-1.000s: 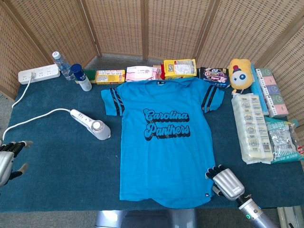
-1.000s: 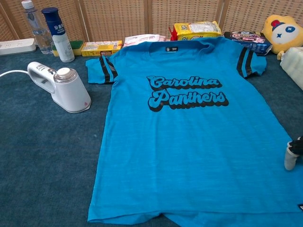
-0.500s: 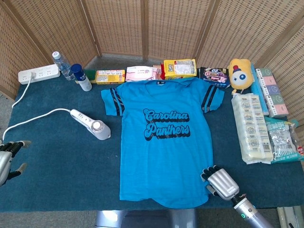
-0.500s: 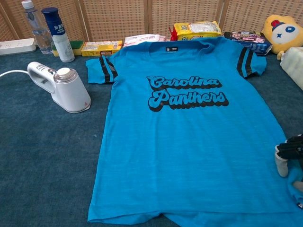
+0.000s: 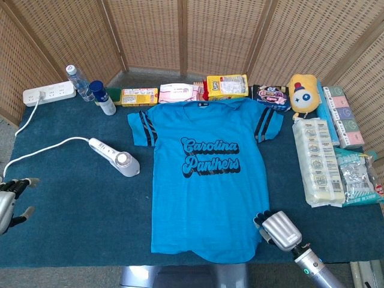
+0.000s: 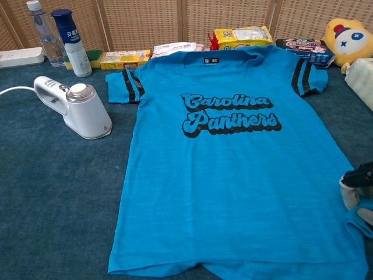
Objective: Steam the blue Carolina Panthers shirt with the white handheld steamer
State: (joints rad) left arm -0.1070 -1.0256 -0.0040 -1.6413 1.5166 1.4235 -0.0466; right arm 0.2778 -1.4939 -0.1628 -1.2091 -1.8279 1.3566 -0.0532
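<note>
My right robot hand [image 5: 279, 230] rests on the lower right hem corner of the blue Carolina Panthers shirt [image 5: 206, 177], fingers curled onto the fabric; whether it pinches the cloth I cannot tell. My left robot hand [image 5: 8, 198] hangs spread at the table's [image 5: 72, 210] left edge. The white handheld steamer [image 5: 119, 160] stands between it and the shirt, well forward of it.

The shirt [image 5: 207, 180] is bright blue, spread flat and face up in the middle of the table, collar at the far side, hem near. Dark script reads "Carolina Panthers" across the chest, and dark stripes band both short sleeves. The steamer [image 5: 117, 159] is white, lying to the shirt's left, just apart from it, its white cord trailing off left.
</note>
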